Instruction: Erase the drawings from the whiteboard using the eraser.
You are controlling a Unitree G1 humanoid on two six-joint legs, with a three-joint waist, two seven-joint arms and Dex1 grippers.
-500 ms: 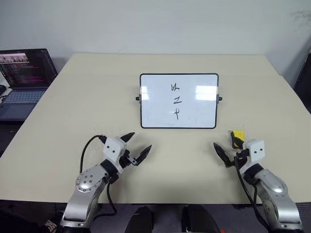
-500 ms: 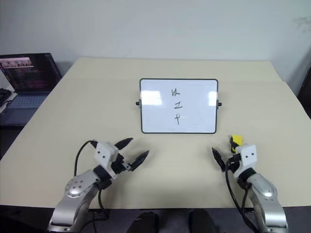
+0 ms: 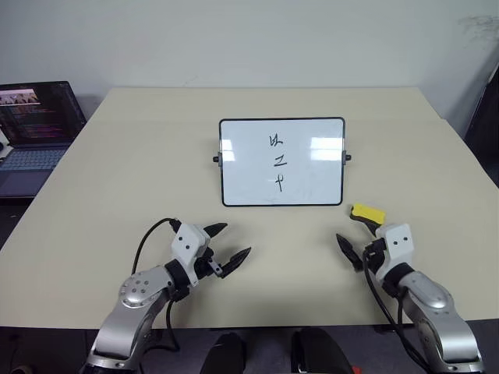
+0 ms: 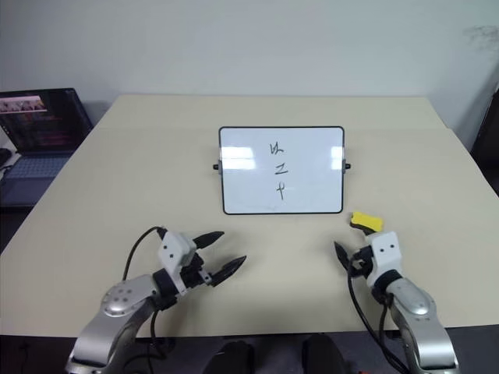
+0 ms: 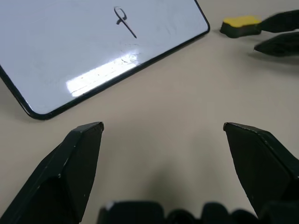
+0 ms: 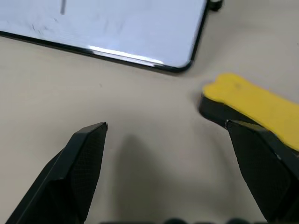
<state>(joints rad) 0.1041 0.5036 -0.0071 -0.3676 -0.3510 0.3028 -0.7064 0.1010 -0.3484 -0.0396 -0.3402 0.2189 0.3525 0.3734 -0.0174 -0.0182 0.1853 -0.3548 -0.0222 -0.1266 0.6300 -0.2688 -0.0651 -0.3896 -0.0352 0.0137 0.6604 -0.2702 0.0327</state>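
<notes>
The whiteboard (image 3: 308,175) stands tilted at the middle of the table, with the drawings (image 3: 277,162) in a short dark column near its centre. Just off the board's near right corner, the yellow eraser (image 3: 368,212) lies flat on the table, dark side down. My right gripper (image 3: 356,238) is open just in front of the eraser, and in the right wrist view one finger tip overlaps the eraser (image 6: 252,100) without gripping it. My left gripper (image 3: 235,241) is open and empty, low over the table before the board's left half.
An open laptop (image 3: 35,125) with a lit screen sits off the table's far left edge. The beige table (image 3: 117,171) is bare around the board, and a white wall stands behind its far edge.
The view has shifted a little. The left gripper has edged slightly rightward and nearer to me. The right gripper has shifted slightly left, and the eraser has moved left and turned, so it shows more fully.
</notes>
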